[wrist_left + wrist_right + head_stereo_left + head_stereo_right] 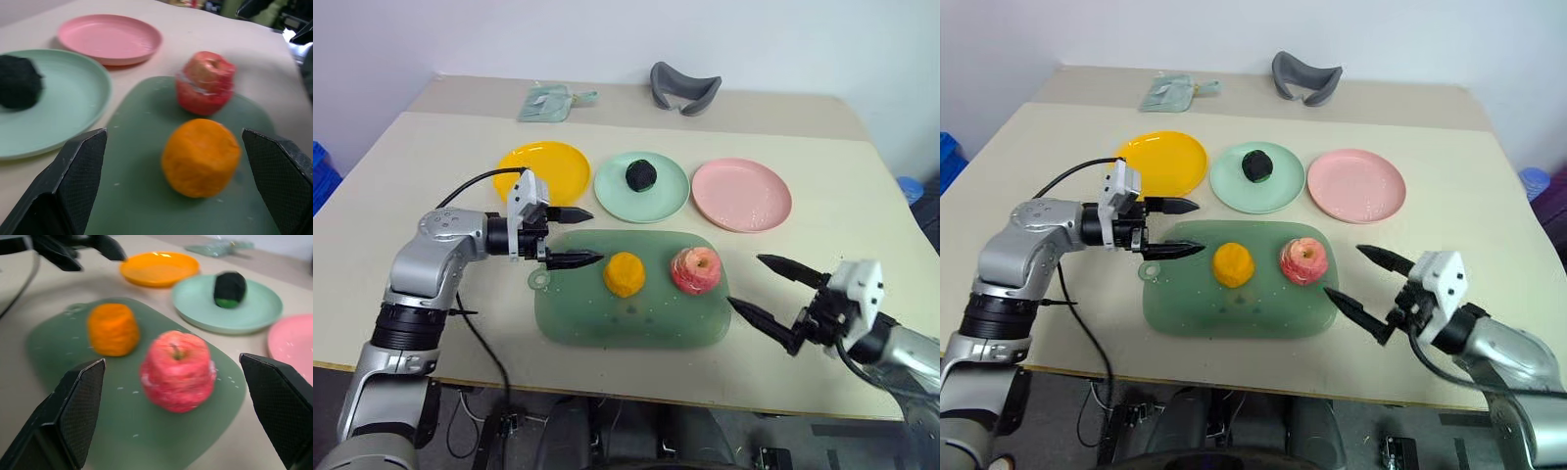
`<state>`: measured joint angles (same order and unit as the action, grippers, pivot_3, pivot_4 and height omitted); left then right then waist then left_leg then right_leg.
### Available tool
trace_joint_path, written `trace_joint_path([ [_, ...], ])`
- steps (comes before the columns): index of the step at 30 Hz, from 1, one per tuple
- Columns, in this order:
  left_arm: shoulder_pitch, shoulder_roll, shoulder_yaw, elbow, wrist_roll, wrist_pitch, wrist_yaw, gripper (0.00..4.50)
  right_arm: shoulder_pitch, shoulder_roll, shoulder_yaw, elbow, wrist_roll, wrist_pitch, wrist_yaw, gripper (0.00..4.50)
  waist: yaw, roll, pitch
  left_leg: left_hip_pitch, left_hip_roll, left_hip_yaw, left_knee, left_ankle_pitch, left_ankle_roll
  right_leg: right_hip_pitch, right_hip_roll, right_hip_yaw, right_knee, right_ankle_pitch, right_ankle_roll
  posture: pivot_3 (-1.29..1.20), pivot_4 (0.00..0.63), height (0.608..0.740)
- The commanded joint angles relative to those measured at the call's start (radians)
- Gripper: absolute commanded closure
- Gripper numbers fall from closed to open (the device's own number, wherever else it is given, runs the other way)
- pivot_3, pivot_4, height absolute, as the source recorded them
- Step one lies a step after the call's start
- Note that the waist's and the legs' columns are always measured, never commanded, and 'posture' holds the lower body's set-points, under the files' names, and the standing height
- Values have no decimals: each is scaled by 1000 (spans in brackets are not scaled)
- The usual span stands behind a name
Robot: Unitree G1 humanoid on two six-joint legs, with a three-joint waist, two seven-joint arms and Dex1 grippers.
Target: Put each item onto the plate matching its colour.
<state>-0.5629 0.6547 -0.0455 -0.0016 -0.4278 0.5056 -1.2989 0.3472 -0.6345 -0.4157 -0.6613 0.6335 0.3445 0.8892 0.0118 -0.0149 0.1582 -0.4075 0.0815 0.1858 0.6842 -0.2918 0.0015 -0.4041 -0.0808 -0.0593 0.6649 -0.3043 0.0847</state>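
Where mat (607,318) lies, beige table (401,206).

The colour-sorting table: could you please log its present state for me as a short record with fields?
Green plate: holds the dark ball
Yellow plate: bare
Pink plate: bare
Orange fruit: on the green mat
Apple: on the mat, right of the orange fruit
Left gripper: jaws open, at the mat's left end
Right gripper: jaws open, right of the mat
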Motion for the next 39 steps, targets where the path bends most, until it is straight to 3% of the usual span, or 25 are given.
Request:
trace_joint_path([
  [1,-17,6,-42,-21,-1,-29,-44,21,39,-17,-38,-64,48,-21,33,0,-1,0,0,0,0,0,0,0,0,0,0,0,0,0,0,0,150,740],
  [18,-76,-71,-234,145,178,-254,-88,21,40,-59,2,-20,-3,-67,74,0,1,0,0,0,0,-1,0,0,0,0,0,0,0,0,0,0,150,740],
  [21,-76,-84,-241,166,194,-281,-86,880,31,-58,8,-8,-13,-80,78,0,1,0,0,0,0,-1,0,0,0,0,0,0,0,0,0,0,150,740],
  [24,-78,-98,-231,182,203,-300,-60,2111,20,-57,16,0,-23,-87,73,0,1,0,0,0,0,-1,1,0,0,0,0,0,0,0,0,0,150,740],
  [27,-74,-110,-200,192,195,-288,-15,2111,6,-55,28,-2,-28,-83,61,0,1,0,0,0,0,-2,1,0,0,0,0,0,0,0,0,0,150,740],
  [29,-71,-120,-162,195,173,-253,32,2111,-1,-52,36,-6,-32,-80,50,0,1,0,0,0,0,-2,1,0,1,0,0,0,0,0,0,0,150,740],
  [39,-115,-268,160,279,148,-156,605,2111,-87,-56,67,16,-29,-55,-10,0,1,-1,0,0,0,-4,1,0,1,0,0,0,0,0,0,0,150,740],
])
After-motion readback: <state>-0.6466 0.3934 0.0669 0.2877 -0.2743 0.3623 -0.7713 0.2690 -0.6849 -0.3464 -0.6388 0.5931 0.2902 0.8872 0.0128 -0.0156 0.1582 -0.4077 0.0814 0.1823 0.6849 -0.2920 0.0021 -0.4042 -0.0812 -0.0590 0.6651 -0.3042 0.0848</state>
